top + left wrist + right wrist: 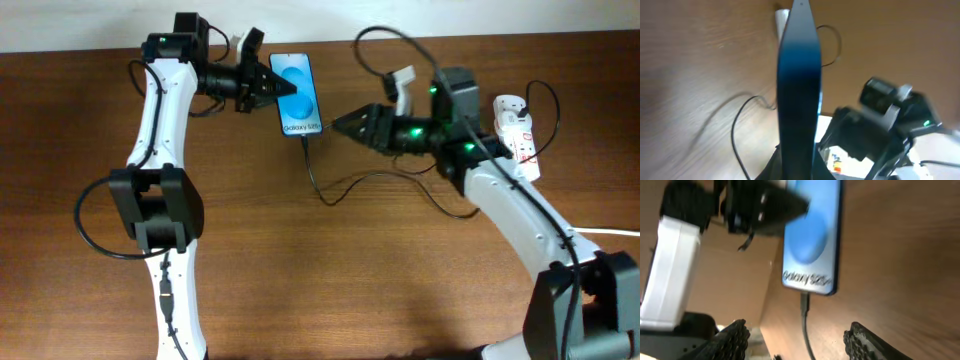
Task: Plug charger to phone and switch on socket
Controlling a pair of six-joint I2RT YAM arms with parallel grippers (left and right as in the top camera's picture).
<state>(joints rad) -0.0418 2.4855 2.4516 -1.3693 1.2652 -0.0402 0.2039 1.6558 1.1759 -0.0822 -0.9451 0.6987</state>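
The phone (298, 95) shows a blue screen with "Galaxy S25" text at the table's back centre. My left gripper (274, 88) is shut on its left edge; in the left wrist view the phone (797, 85) stands edge-on between the jaws (797, 171). The charger cable (318, 185) sits with its tip in the phone's bottom edge, which is clear in the right wrist view (805, 302). My right gripper (338, 124) is open and empty, just right of the cable; its fingers (797, 341) are beside the phone's lower end. The socket (517, 128) lies far right.
The charger cable (400, 178) loops across the table centre toward the right arm. A thick white cord (610, 232) leaves at the right edge. A small white piece is part of the right gripper. The right arm (890, 120) fills the left wrist view's right side.
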